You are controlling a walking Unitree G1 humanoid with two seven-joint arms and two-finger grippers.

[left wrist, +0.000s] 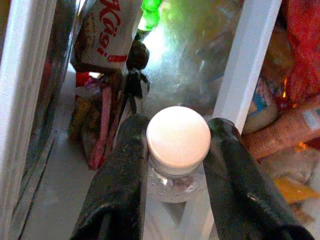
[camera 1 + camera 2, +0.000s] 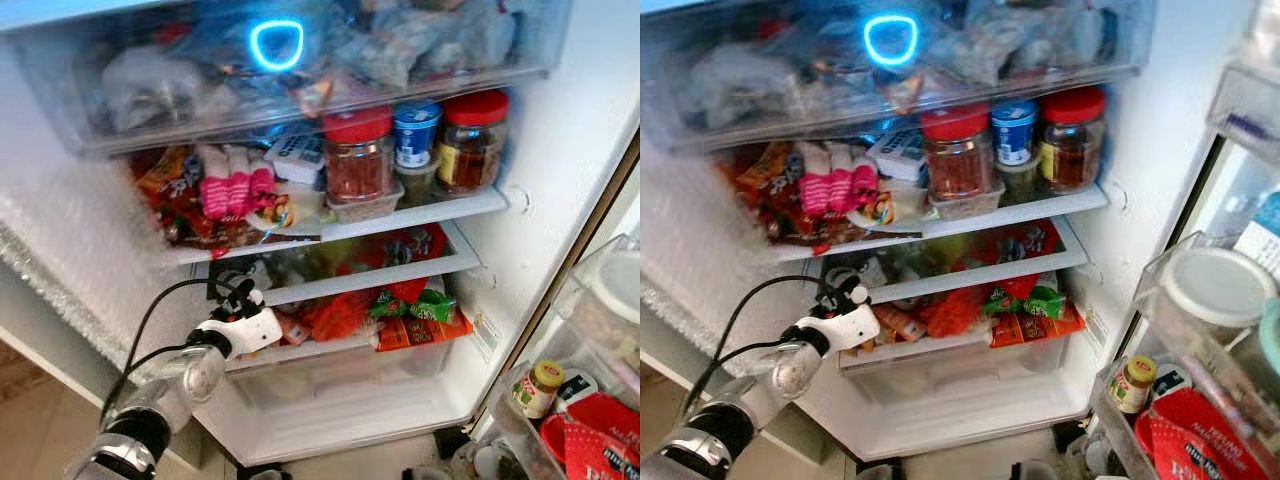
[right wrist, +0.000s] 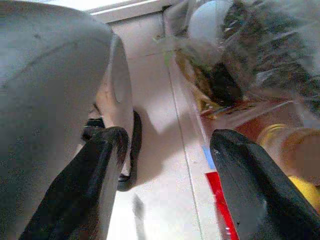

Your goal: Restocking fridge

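Left tool [image 1: 177, 165] clamping clear white-capped bottle [image 1: 177, 145]

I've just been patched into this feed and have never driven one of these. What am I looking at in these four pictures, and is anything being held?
This is a walking humanoid robot with two silver arms, each ending in two long black fingers. The two wide pictures come from the two eyes of its head camera, looking into an open fridge. Its shelves hold red-lidded jars, a blue-lidded tub, pink packets and orange snack packs. The door rack on the right holds a small yellow-capped jar.

The other two pictures look along each wrist's fingers. The left gripper reaches onto a lower shelf and is closed on a small clear bottle with a white cap. The right gripper hangs open, holding nothing, above the floor.
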